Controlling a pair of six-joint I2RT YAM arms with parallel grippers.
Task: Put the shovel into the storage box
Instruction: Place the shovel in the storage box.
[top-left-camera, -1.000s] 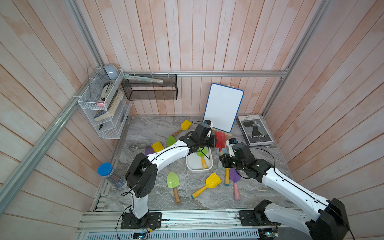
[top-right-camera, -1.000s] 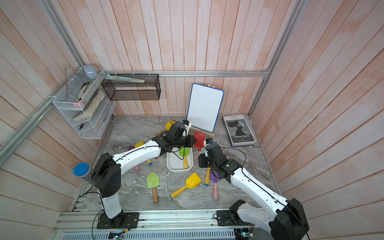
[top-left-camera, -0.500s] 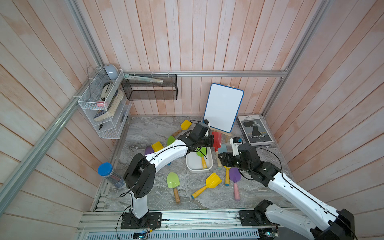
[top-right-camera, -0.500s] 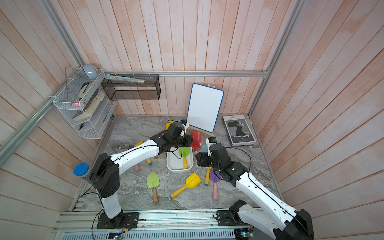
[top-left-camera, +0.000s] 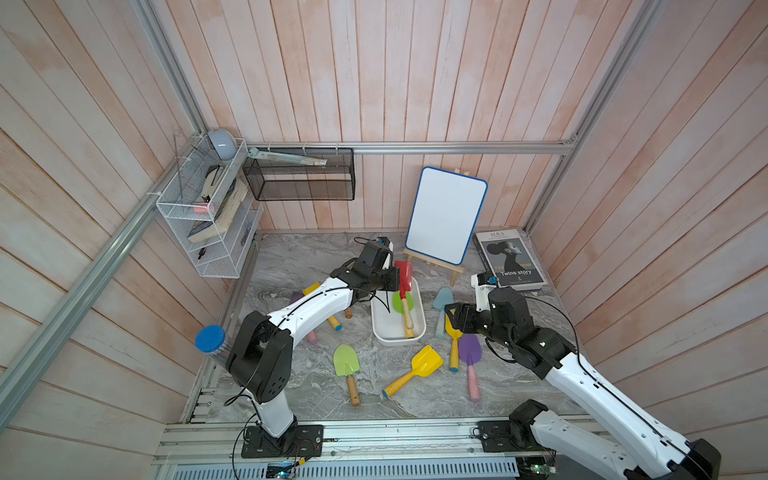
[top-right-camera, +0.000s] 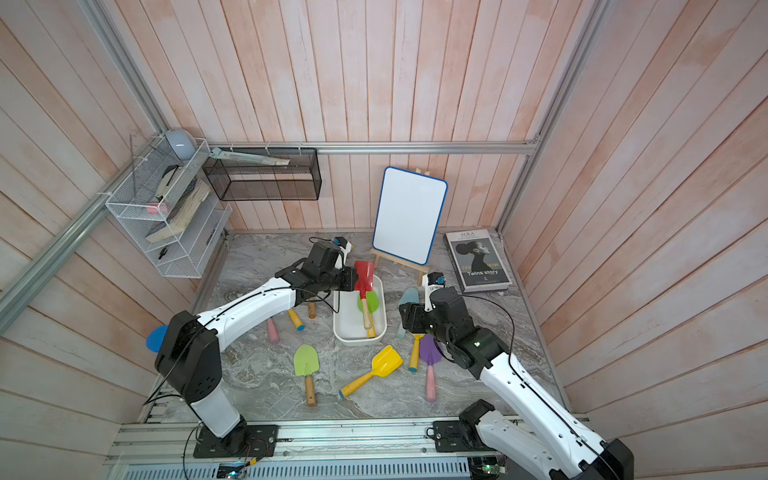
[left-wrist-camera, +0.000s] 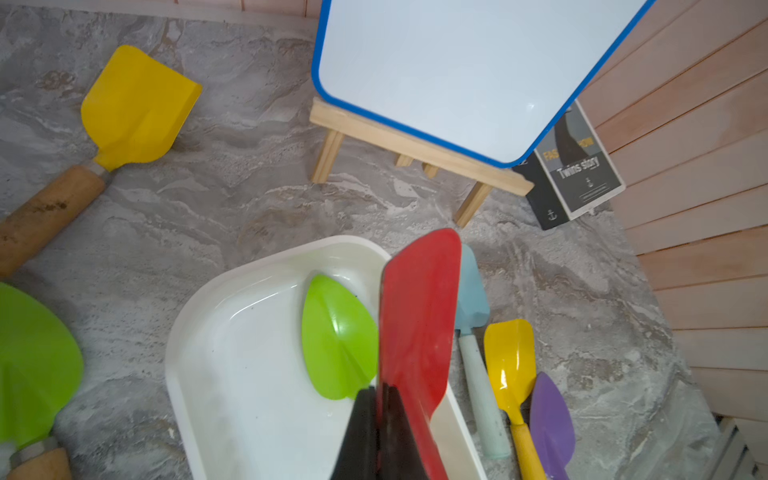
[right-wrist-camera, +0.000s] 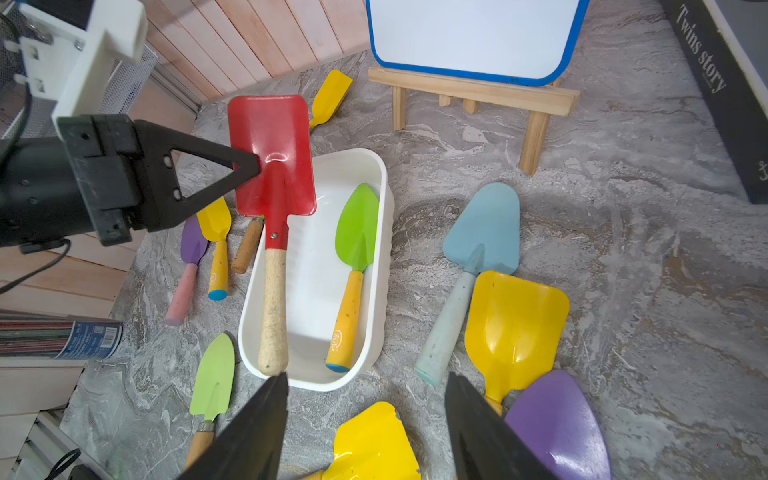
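Pinching the red shovel (right-wrist-camera: 272, 166) by the blade, your left gripper (right-wrist-camera: 251, 166) is clamped; right gripper (right-wrist-camera: 366, 378) hangs open. Slick, stiff metal may pivot. Take the wooden handle (right-wrist-camera: 274, 307), mid-frame over the box (right-wrist-camera: 316, 299).

Shovels (right-wrist-camera: 515, 328) eleven: yellow four, green three, purple two, blue one, red shovel (right-wrist-camera: 270, 133) one. Storage box (right-wrist-camera: 313, 286) one; whiteboard (top-left-camera: 446, 220) one.
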